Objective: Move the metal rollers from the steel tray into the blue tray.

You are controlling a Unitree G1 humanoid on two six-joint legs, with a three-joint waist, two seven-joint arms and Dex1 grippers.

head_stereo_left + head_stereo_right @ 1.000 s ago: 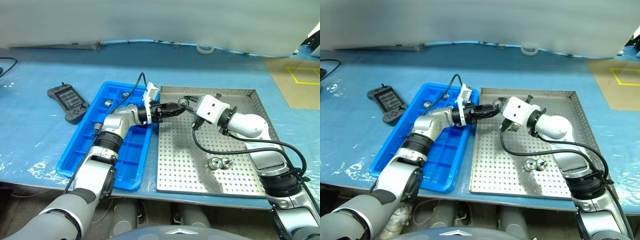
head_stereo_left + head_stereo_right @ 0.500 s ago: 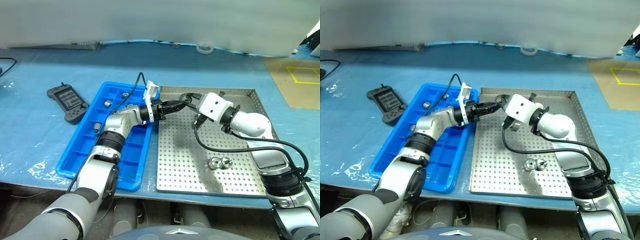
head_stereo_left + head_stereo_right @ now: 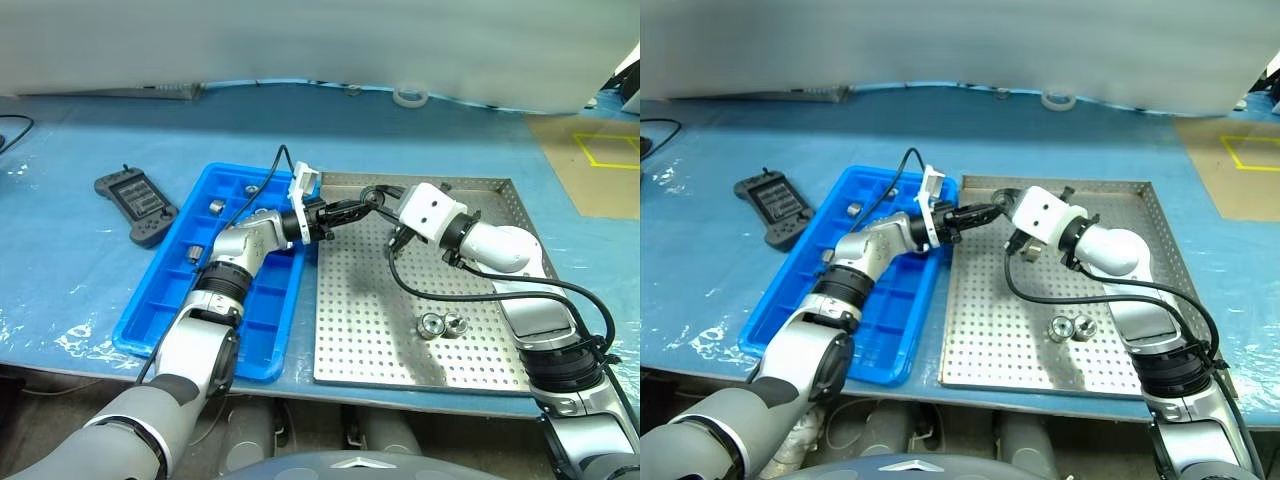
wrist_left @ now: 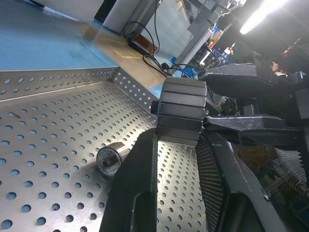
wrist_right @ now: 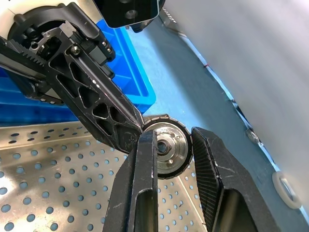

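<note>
Over the far left part of the steel tray (image 3: 370,320) my two grippers meet on one metal roller (image 5: 168,151). My left gripper (image 3: 360,207) is shut on the roller from the left. My right gripper (image 3: 376,200) grips the same roller from the right, its fingers (image 5: 145,159) pressed on the roller's sides. In the left wrist view the roller (image 4: 181,108) sits between the fingertips, above the perforated floor. Two more rollers (image 3: 432,324) (image 3: 455,322) lie on the tray's near right part. The blue tray (image 3: 260,320) lies left of the steel tray and holds three rollers (image 3: 215,207) (image 3: 193,252).
A black handheld controller (image 3: 138,206) lies left of the blue tray. A white tape ring (image 3: 410,97) rests at the table's far edge. A brown sheet with yellow markings (image 3: 595,160) lies at the far right. A black cable hangs from the right wrist over the steel tray.
My left gripper's fingers have closed on the roller that the right gripper holds. Both hands have stayed in place over the tray's far left part.
</note>
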